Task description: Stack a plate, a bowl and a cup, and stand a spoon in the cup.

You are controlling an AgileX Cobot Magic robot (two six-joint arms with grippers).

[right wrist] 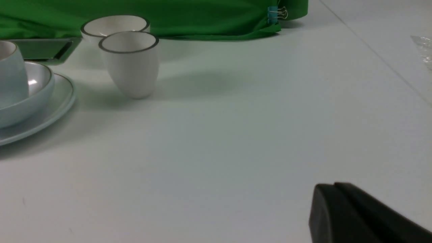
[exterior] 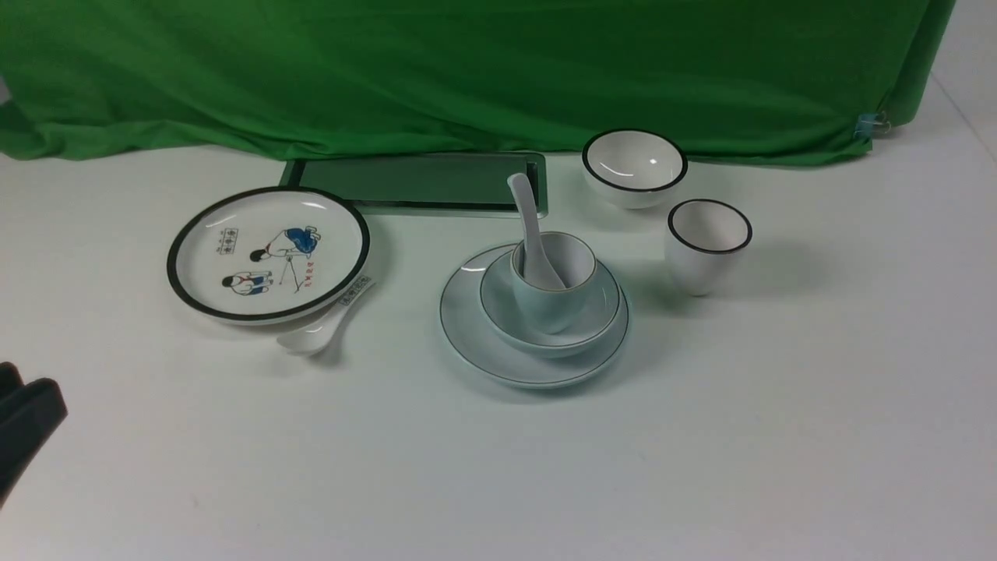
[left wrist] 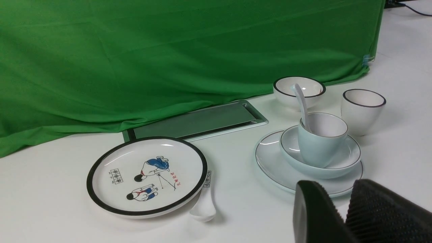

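Observation:
The pale plate [exterior: 467, 327] lies at the table's middle. The wide pale bowl [exterior: 596, 315] sits on it and the squat pale cup [exterior: 549, 308] stands in the bowl. The plain white spoon [exterior: 526, 210] stands in the cup, handle leaning up to the far left. The stack also shows in the left wrist view: plate [left wrist: 270, 162], bowl [left wrist: 347, 162], cup [left wrist: 317, 148], spoon [left wrist: 301, 101]. My left gripper [left wrist: 334, 189] is empty with its tips a little apart, high at the near left [exterior: 23, 417], away from the stack. My right gripper [right wrist: 332, 185] is shut and empty, to the right of the stack.
A black-rimmed cartoon plate [exterior: 335, 234] lies at the left, with a labelled white spoon [exterior: 319, 331] tucked at its near edge. A black-rimmed small bowl [exterior: 635, 167] and a taller black-rimmed cup [exterior: 707, 245] stand to the right of the stack. A flat green tray [exterior: 420, 183] lies by the green cloth.

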